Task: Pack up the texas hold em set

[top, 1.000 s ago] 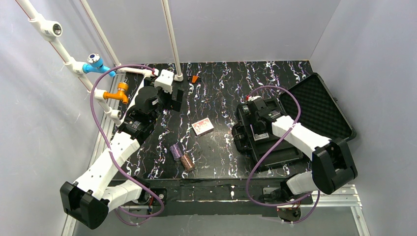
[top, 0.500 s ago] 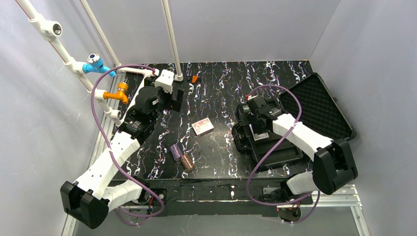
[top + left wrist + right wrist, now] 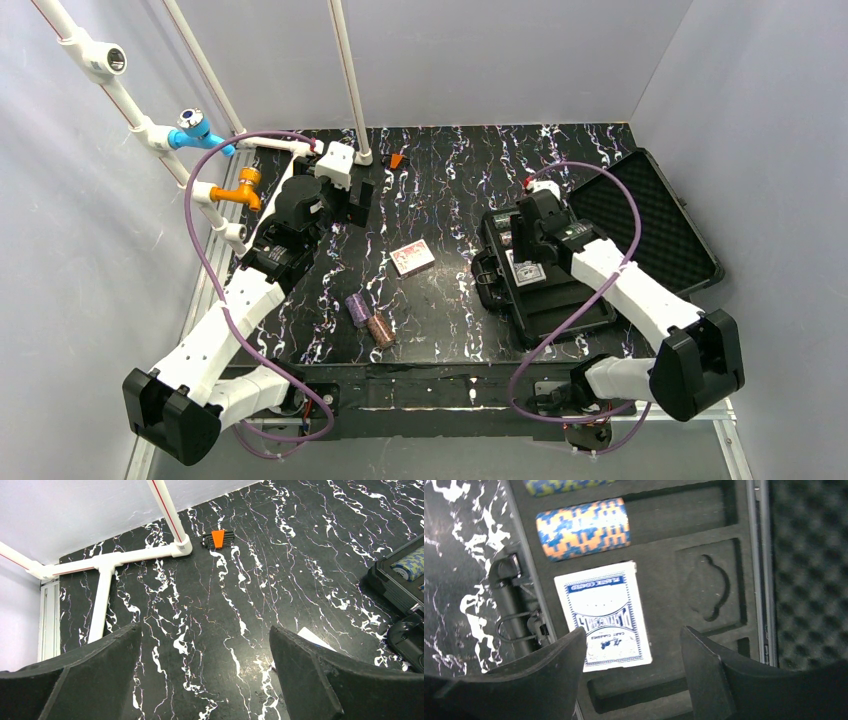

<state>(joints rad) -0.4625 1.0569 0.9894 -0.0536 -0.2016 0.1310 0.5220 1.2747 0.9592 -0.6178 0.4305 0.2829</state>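
Note:
The open black case (image 3: 640,215) lies at the right, its foam tray (image 3: 684,525) holding a blue card deck (image 3: 604,615) (image 3: 527,272) and a roll of blue-orange chips (image 3: 583,528). My right gripper (image 3: 631,680) (image 3: 522,238) is open and empty, just above the tray and the deck. A red card deck (image 3: 412,257) and two chip rolls, purple (image 3: 356,309) and brown (image 3: 381,329), lie on the table's middle. My left gripper (image 3: 205,675) (image 3: 358,203) is open and empty over bare table at the back left.
White pipes (image 3: 167,510) stand at the back left with blue (image 3: 196,129) and orange (image 3: 243,186) fittings. An orange-and-black hex key set (image 3: 218,538) lies near the pipe's foot. The case lid's foam (image 3: 809,570) lies to the right.
My right gripper has risen above the blue card deck, leaving it lying in the tray. The left arm has not moved.

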